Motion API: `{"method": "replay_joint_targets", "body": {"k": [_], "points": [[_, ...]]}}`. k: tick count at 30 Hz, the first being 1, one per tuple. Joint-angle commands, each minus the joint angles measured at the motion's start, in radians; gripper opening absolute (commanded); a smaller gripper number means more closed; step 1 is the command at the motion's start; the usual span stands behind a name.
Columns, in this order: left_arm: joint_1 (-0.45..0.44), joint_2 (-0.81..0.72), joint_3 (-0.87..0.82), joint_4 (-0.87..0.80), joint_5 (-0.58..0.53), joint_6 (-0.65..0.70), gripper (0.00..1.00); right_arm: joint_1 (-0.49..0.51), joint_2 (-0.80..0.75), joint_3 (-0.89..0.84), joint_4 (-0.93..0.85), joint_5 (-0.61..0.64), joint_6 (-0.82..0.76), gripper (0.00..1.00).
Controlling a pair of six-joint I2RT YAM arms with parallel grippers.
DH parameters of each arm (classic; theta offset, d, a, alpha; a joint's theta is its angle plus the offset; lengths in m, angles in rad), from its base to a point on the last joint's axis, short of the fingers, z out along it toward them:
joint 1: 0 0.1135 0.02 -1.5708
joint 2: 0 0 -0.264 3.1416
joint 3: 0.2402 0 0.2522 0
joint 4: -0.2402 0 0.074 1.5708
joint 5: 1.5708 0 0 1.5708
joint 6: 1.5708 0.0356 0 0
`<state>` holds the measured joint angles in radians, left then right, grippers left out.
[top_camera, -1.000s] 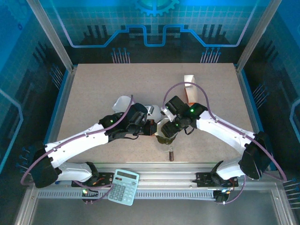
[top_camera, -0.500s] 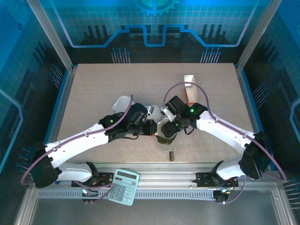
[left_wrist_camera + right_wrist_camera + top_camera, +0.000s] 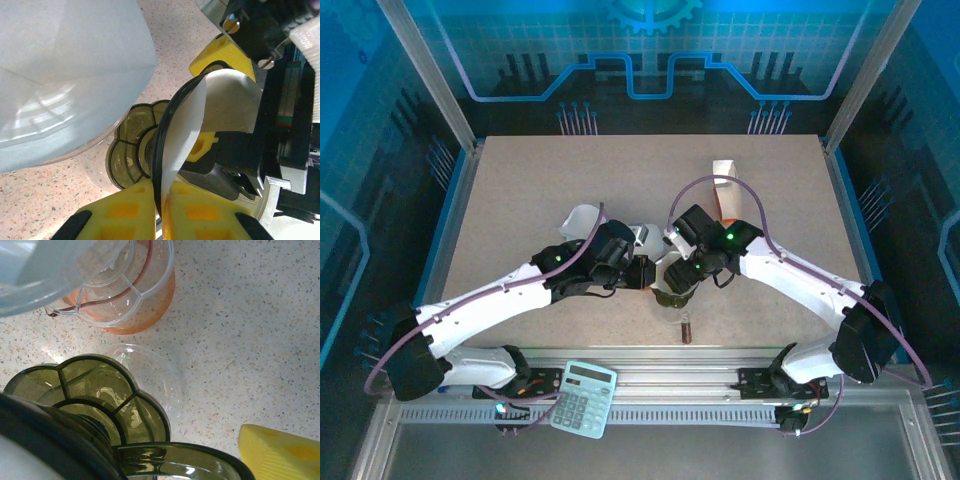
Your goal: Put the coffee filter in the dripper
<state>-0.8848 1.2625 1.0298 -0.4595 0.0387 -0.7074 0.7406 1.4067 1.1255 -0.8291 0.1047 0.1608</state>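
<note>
Left wrist: left pincer [image 3: 159,202] clenched on coffee filter [image 3: 231,100] edge at dripper [image 3: 134,156] rim, 6 o'clock; paper partly inside mouth, toward 2 o'clock. Right pincer [image 3: 212,97] spread wide, grasping dripper. Best: seat paper deeper, flat against wall, before release

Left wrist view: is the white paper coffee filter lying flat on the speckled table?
No, the white paper coffee filter curves along the rim of the olive-green plastic dripper, its lower end in the left gripper.
</note>
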Motion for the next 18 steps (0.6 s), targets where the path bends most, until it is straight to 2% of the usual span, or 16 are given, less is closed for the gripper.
{"method": "replay_joint_targets", "body": {"k": [1,15,18], "points": [[-0.009,0.013,0.0,-0.018,0.037,0.017,0.13,0.019,0.036,-0.027,0.023,0.026,0.021,0.79],[-0.009,0.014,0.001,-0.016,0.033,0.018,0.13,0.01,-0.142,0.076,0.002,0.062,0.035,0.81],[-0.009,0.014,0.0,-0.017,0.03,0.018,0.18,0.0,-0.182,0.062,-0.008,0.078,0.045,0.81]]}}
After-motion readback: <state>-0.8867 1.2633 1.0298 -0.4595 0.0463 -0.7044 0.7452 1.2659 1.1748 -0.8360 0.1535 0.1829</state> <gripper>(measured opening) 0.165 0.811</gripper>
